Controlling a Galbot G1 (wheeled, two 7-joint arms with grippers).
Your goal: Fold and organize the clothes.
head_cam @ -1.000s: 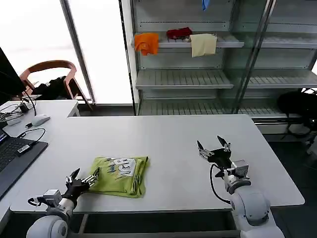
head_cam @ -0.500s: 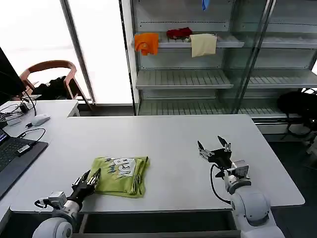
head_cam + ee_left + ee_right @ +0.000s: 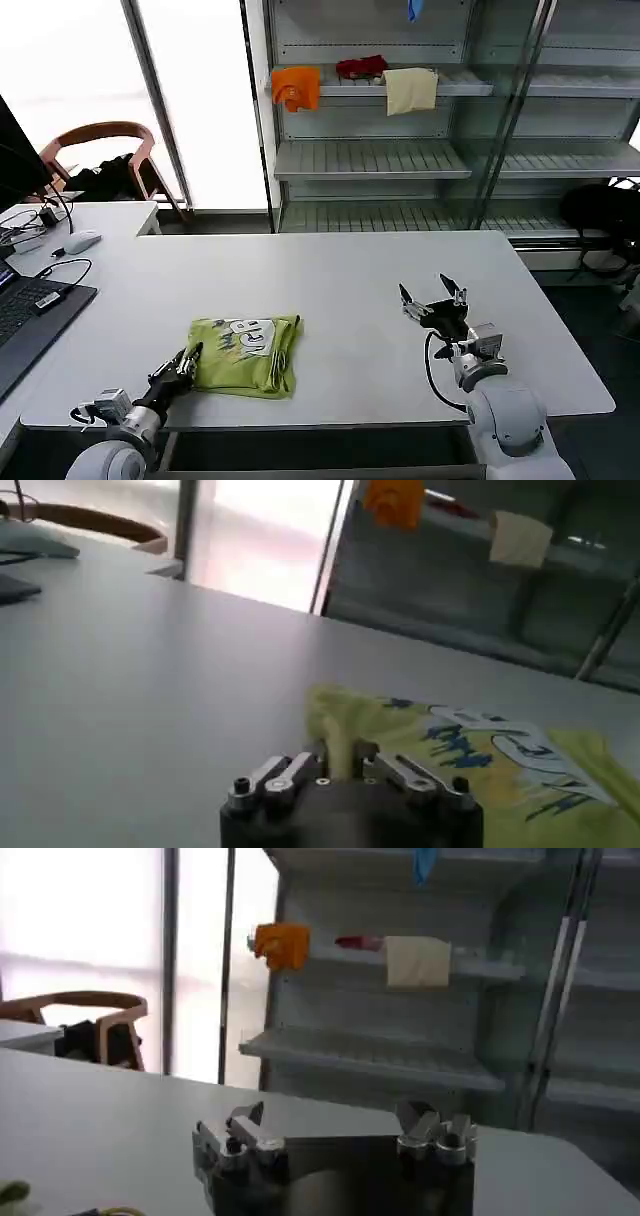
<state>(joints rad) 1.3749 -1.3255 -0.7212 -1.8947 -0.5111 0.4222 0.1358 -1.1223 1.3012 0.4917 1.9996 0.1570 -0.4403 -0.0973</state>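
T-shirt (image 3: 243, 355) is lying folded into a compact rectangle near the tabletop's (image 3: 350, 290) front left edge. My left gripper (image 3: 183, 365) is pinching its left edge with closed jaws. My right gripper (image 3: 432, 295) is hovering well apart, jaws open. Folding appears nearly done; final tidying is remaining.
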